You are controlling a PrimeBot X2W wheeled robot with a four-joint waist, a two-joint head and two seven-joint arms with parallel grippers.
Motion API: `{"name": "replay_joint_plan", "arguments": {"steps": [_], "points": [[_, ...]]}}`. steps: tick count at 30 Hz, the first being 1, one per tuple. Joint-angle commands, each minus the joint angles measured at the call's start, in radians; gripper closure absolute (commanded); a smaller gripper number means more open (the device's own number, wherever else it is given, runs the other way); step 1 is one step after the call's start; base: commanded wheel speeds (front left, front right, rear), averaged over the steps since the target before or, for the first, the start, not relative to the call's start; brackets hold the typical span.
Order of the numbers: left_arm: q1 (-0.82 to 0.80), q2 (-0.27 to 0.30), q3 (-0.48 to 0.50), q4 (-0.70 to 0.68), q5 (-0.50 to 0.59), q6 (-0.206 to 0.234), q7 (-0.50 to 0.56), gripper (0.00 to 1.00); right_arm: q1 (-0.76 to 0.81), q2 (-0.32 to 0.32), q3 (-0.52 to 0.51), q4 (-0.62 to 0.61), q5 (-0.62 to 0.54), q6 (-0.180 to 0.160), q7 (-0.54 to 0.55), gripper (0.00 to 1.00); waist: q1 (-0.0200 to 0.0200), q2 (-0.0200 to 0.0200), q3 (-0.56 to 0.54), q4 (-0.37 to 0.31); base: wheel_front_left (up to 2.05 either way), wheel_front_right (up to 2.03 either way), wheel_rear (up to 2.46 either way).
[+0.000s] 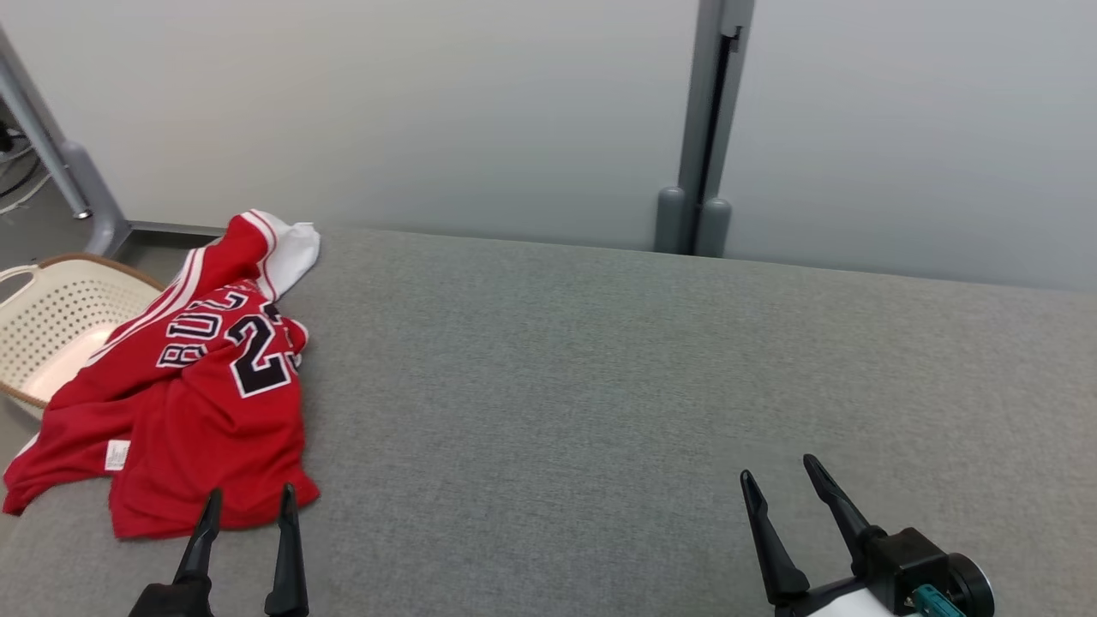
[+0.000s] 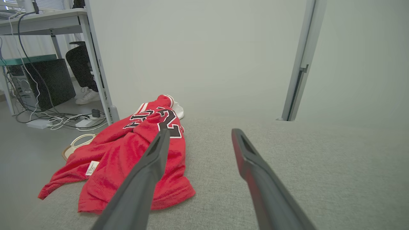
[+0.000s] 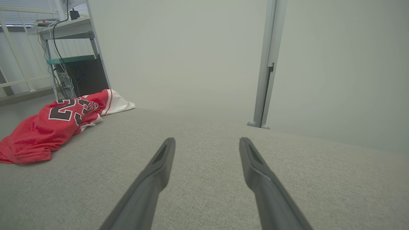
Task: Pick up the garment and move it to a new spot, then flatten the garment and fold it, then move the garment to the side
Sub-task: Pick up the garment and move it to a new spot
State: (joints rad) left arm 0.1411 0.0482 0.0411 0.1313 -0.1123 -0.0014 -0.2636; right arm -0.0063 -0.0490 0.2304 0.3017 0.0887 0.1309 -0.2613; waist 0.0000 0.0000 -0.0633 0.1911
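Observation:
The garment (image 1: pixel 193 386) is a red basketball jersey with black and white lettering, lying crumpled at the left edge of the grey padded table (image 1: pixel 643 386), partly hanging over the side. My left gripper (image 1: pixel 250 495) stands open just in front of the jersey's near hem, with nothing between its fingers. In the left wrist view the garment (image 2: pixel 127 153) lies ahead and to the left of the left gripper (image 2: pixel 200 131). My right gripper (image 1: pixel 780 467) is open over bare table at the lower right, far from the jersey. The right wrist view shows the garment (image 3: pixel 48 127) far left of the right gripper (image 3: pixel 207 140).
A cream laundry basket (image 1: pixel 51 317) sits on the floor beside the table's left edge, partly under the jersey. A pale partition wall with a grey post (image 1: pixel 703 128) runs behind the table. A desk, computer tower (image 2: pixel 48 83) and cables stand beyond on the left, with a person's leg.

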Motion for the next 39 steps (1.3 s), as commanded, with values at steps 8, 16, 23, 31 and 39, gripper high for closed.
{"name": "replay_joint_plan", "arguments": {"steps": [8,16,23,31,39], "points": [[0.031,0.004,0.021,-0.016,0.021,0.001,-0.001,0.00,0.016,-0.003,0.016,0.000,0.025,0.000,-0.006,0.00,0.0000,0.0000,-0.014,0.183,0.00,0.00,0.00],[0.034,0.003,0.044,-0.036,0.022,0.006,-0.001,0.00,-0.003,-0.003,0.030,0.008,0.032,0.000,-0.006,0.00,0.0000,0.0000,-0.001,0.268,0.00,0.00,0.00],[0.043,0.004,0.061,-0.050,0.003,0.020,-0.001,0.00,-0.028,-0.003,0.055,0.016,0.034,0.000,-0.005,0.00,0.0000,0.0000,0.012,0.280,0.00,0.00,0.00],[-0.140,0.045,0.080,0.070,-0.009,-0.068,-0.001,0.00,-0.043,-0.002,0.020,0.019,-0.023,0.000,-0.005,0.00,0.0000,0.0000,0.073,0.256,0.00,0.00,0.00],[-0.561,0.182,0.046,0.301,-0.082,-0.118,0.231,0.00,-0.115,-0.003,-0.007,0.019,-0.085,0.000,-0.005,0.00,0.0000,0.0000,0.230,0.177,0.00,0.00,0.00]]}}
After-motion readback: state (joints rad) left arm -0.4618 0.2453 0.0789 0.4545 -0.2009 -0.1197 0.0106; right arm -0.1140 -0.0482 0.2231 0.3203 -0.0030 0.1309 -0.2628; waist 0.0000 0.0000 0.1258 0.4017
